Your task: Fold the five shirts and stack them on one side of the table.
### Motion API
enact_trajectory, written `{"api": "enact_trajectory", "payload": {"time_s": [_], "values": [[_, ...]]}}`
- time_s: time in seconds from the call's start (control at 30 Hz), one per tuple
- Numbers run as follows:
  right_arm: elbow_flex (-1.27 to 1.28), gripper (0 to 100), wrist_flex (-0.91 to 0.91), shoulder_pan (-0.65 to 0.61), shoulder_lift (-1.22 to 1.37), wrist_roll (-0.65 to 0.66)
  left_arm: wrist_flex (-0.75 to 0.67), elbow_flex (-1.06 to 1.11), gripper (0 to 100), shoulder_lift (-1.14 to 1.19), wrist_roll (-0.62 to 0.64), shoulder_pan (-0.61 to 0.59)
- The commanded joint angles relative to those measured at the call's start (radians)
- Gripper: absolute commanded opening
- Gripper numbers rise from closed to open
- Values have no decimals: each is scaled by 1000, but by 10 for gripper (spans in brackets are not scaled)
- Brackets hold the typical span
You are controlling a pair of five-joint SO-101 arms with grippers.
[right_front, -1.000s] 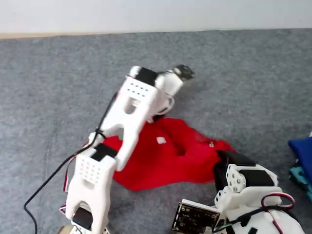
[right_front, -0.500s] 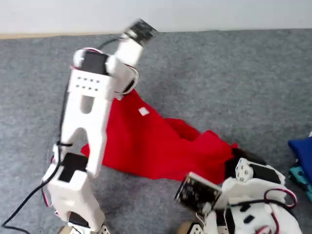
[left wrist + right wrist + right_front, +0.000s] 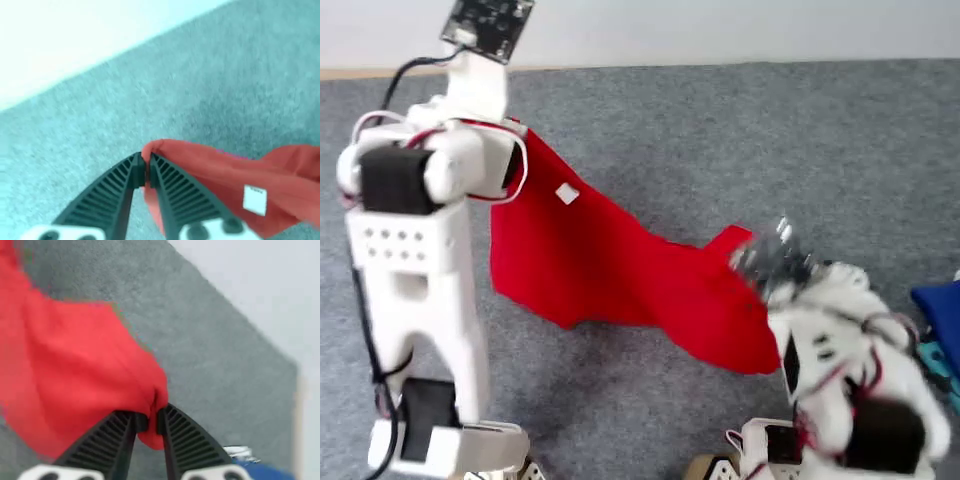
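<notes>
L gripper (image 3: pixel 145 169), R gripper (image 3: pixel 148 421): both clamp 1 red shirt (image 3: pixel 620 270) (R arm (image 3: pixel 840 370) blurred); blue cloth (image 3: pixel 942 318) cut off.

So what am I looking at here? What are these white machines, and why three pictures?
They are two small robot arms, the left arm and the right arm, at a grey table. One picture looks down from above; the other two come from a camera on each arm's wrist, looking along its black pincers. The left gripper and the right gripper are each shut on one end of a red shirt, which spans between them. A blue cloth lies beside the right arm.
</notes>
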Motion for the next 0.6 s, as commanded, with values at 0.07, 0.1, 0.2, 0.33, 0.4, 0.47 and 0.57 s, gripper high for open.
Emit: {"api": "enact_trajectory", "payload": {"time_s": [0.07,0.1,0.2,0.33,0.4,0.47,0.57], "values": [[-298,10,-22,1,217,-215,-23,-39,3,-114,54,-54],[-358,10,-25,1,257,-236,-38,-39,3,-126,64,-71],[-539,10,-25,1,364,-281,-80,-39,3,-180,94,-101],[-770,10,-25,1,479,-282,-135,-39,3,-264,137,-104],[-875,10,-25,1,527,-281,-164,-39,3,-299,150,-101],[-961,10,-25,1,562,-281,-193,-39,3,-333,163,-101],[-1063,10,-27,2,593,-281,-206,-39,3,-385,163,-100]]}}
